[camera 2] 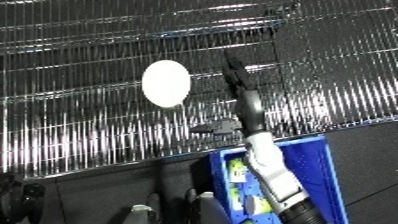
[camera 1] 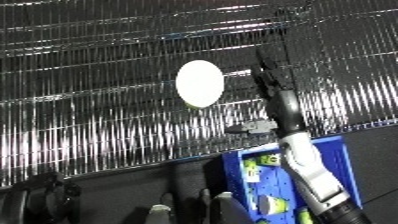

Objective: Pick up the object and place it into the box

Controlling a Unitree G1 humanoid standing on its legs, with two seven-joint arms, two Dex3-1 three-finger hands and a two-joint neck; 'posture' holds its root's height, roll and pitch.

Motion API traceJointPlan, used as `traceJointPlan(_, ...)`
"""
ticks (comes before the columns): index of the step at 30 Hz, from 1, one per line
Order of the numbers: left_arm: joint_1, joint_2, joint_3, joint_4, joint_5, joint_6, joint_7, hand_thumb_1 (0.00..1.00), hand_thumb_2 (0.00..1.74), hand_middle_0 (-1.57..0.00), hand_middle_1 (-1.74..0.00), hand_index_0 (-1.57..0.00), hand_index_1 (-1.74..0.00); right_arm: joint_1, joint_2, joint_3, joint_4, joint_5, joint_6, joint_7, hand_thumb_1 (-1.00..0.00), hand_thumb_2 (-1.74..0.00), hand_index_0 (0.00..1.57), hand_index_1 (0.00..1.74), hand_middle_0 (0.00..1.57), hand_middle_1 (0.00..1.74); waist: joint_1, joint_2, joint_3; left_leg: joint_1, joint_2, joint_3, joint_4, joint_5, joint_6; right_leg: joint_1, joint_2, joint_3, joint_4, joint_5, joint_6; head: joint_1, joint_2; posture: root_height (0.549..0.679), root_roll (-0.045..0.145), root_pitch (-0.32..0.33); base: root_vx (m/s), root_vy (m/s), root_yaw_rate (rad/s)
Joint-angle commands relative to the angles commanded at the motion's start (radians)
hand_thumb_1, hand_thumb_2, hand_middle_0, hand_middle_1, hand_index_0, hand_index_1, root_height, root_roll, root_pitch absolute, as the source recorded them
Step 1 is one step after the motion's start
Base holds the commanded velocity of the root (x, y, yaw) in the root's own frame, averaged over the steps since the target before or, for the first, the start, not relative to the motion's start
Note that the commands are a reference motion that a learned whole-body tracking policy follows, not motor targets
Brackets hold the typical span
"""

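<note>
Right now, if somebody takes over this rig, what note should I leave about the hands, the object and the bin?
Right hand: open, fingers straight, raised over the wire shelf, just right of the white oval object, with a gap between them.
Left hand: only fingertips in view, at the bottom edge of both views.
Blue bin: below the right arm, holding yellow-green items.
Done: the reach only; the object is not yet grasped.
Left: grasp the object, bring it down, release it in the bin.

Both eyes sit on the head, aimed steeply down at the wire rack point(camera 1: 98, 75), fairly close. Near-identical framing: both share the white disc point(camera 1: 199, 83), raised right forearm point(camera 1: 302, 150) and blue bin point(camera 2: 322, 170); right eye view shifts everything leftward.
</note>
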Motion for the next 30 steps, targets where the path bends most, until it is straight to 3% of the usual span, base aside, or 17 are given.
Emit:
traceJointPlan(4,-0.001,0.000,0.000,0.000,0.000,0.000,0.000,1.00,1.74,-1.57,-1.74,-1.57,-1.74,-0.003,0.000,0.001,0.002,0.000,0.000,0.000,0.00,0.00,0.00,0.00,0.00,0.00,0.000,0.000,0.000,-0.002,0.000,0.000,0.002,-0.001,0.0001,-0.002,0.0001,0.000,0.002,-0.001,-0.0001,0.000,0.000,0.589,0.046,0.015,0.000,0.000,0.000)
traceJointPlan(7,-0.006,0.002,-0.010,-0.005,-0.004,-0.001,0.007,1.00,1.74,-1.57,-1.74,-1.57,-1.74,-0.026,-0.011,0.013,0.016,-0.004,0.010,0.003,0.00,0.00,0.00,0.00,0.00,0.00,0.006,0.005,0.000,-0.017,-0.003,0.001,0.011,-0.005,0.0027,-0.019,0.0014,-0.001,0.010,-0.004,-0.0023,0.018,0.056,0.587,0.046,0.025,-0.011,0.032,0.025)
traceJointPlan(11,-0.022,-0.001,-0.030,-0.014,-0.008,-0.006,0.022,1.00,1.74,-1.57,-1.74,-1.57,-1.74,-0.097,-0.025,0.046,0.064,-0.014,0.031,0.012,0.00,0.00,0.00,0.00,0.00,0.00,0.022,0.016,0.000,-0.055,-0.007,0.003,0.031,-0.012,0.0078,-0.057,0.0015,-0.006,0.030,-0.012,-0.0064,0.032,0.082,0.584,0.045,0.048,-0.013,0.038,0.051)
traceJointPlan(27,-0.043,-0.014,-0.059,-0.023,-0.018,-0.011,0.042,1.00,1.74,-1.57,-1.74,-1.57,-1.74,-0.252,0.000,0.115,0.140,-0.024,0.058,-0.005,0.00,0.00,0.00,0.00,0.00,0.00,0.047,0.036,0.000,-0.101,-0.018,0.002,0.050,-0.019,0.0139,-0.100,0.0018,-0.014,0.046,-0.023,-0.0156,0.078,0.127,0.580,0.048,0.083,-0.003,0.016,0.034)
traceJointPlan(30,-0.044,-0.015,-0.063,-0.026,-0.020,-0.010,0.045,1.00,1.74,-1.57,-1.74,-1.57,-1.74,-0.267,0.005,0.117,0.141,-0.016,0.059,-0.001,-0.15,-0.26,0.24,0.26,0.24,0.26,0.049,0.038,0.000,-0.107,-0.019,0.003,0.052,-0.020,0.0148,-0.105,0.0020,-0.014,0.048,-0.024,-0.0157,0.081,0.132,0.580,0.048,0.088,-0.013,0.008,0.022)
